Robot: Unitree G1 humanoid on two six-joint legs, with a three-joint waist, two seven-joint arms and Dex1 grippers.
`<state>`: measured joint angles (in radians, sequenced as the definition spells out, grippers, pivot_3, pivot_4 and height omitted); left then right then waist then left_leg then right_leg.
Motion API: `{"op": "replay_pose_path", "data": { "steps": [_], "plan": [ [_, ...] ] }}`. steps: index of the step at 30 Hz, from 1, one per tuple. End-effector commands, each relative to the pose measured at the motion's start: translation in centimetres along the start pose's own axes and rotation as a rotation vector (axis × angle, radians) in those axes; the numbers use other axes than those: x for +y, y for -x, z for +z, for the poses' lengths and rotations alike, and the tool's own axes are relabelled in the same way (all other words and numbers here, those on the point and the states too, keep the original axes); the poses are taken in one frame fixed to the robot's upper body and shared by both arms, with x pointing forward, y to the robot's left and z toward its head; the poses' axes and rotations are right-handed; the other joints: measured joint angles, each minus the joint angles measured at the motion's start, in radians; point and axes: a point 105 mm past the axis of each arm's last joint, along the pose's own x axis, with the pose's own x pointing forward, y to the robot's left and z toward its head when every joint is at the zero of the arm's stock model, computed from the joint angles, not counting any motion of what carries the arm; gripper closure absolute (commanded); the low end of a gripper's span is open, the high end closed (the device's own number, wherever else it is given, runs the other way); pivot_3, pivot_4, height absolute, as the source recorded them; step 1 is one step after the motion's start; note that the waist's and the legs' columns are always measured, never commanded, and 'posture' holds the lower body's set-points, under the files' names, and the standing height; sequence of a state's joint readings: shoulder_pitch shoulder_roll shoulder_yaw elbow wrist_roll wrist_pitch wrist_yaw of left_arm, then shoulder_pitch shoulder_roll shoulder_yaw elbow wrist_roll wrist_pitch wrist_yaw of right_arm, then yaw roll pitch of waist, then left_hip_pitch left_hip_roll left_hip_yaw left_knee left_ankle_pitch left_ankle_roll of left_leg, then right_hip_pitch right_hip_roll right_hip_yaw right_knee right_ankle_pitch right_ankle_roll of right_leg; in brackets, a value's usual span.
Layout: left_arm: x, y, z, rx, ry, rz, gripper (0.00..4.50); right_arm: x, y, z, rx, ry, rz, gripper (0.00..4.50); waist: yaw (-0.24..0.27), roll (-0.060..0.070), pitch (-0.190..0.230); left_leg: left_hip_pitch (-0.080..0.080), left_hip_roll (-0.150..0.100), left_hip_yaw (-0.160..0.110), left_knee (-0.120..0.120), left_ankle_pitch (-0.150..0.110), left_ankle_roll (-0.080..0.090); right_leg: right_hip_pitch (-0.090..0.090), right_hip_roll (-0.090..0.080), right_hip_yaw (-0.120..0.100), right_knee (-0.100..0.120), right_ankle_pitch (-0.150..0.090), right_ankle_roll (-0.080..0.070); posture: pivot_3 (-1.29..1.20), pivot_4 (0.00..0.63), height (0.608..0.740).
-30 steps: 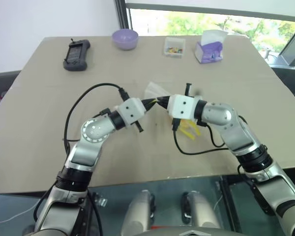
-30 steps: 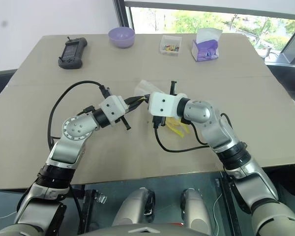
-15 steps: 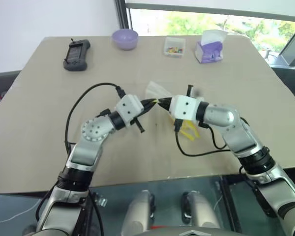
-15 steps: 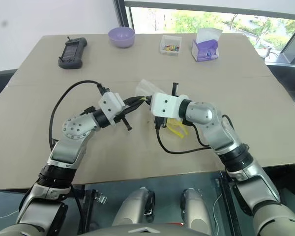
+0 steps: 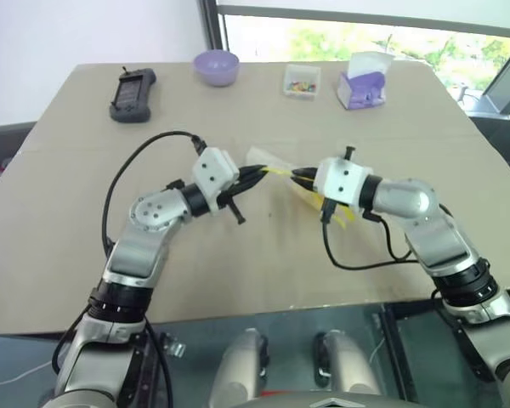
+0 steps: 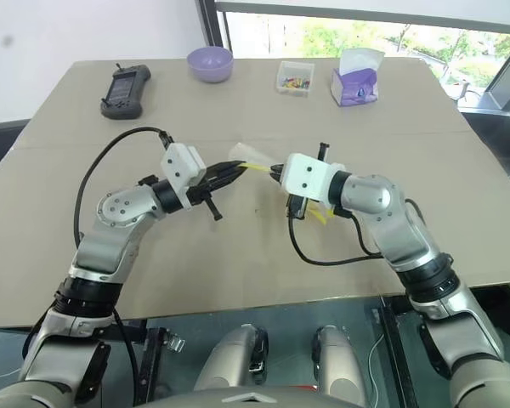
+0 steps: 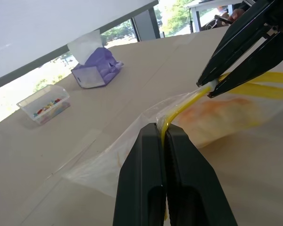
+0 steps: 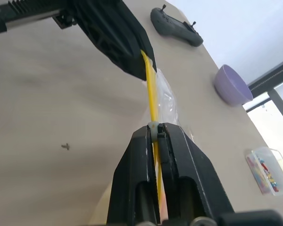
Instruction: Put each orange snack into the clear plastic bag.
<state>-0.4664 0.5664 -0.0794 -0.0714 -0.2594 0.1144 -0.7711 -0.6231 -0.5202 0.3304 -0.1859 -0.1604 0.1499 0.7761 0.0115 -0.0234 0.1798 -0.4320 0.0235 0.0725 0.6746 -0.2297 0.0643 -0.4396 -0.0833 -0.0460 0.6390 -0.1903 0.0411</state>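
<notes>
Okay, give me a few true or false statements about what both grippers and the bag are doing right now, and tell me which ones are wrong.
1. Both the left gripper and the right gripper are shut on the yellow zipper strip of the clear plastic bag. True.
2. The orange snack lies on the bare table beside the bag. False: it shows inside the bag.
3. The purple bowl holds the snack. False: the bowl stands apart at the table's far edge.
4. A purple tissue box stands near the small clear box. True.
</notes>
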Motion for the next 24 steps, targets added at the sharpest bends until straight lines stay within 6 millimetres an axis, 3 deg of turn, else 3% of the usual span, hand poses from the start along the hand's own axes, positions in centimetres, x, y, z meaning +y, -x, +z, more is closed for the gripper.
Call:
{"op": "replay_pose_path", "data": {
  "steps": [1, 16, 24],
  "plan": [
    [3.0, 1.8, 1.3, -0.021, -0.041, 0.117, 4.50, -1.7, 2.4, -2.6, 0.113, -0.028, -0.079, 4.46, 0.001, 0.000, 0.000, 0.000, 0.000, 0.000, 0.000, 0.000, 0.000, 0.000, 0.000, 0.000, 0.000, 0.000, 0.000, 0.00, 0.150, 0.740],
    [3.3, 2.3, 0.7, -0.002, -0.025, 0.136, 4.50, -2.0, 6.2, -5.8, 0.258, -0.062, -0.111, 4.46, 0.001, 0.000, 0.000, 0.000, 0.000, 0.000, -0.001, 0.000, 0.000, 0.000, 0.000, 0.000, -0.001, -0.001, 0.002, 0.00, 0.150, 0.740],
    [3.3, 2.2, 0.7, -0.003, -0.023, 0.139, 4.50, -2.6, 7.1, -6.2, 0.280, -0.065, -0.120, 4.46, 0.001, 0.000, 0.000, 0.000, 0.000, 0.000, -0.001, 0.000, 0.000, 0.000, 0.000, 0.000, -0.002, -0.001, 0.002, 0.00, 0.150, 0.740]
  ]
}}
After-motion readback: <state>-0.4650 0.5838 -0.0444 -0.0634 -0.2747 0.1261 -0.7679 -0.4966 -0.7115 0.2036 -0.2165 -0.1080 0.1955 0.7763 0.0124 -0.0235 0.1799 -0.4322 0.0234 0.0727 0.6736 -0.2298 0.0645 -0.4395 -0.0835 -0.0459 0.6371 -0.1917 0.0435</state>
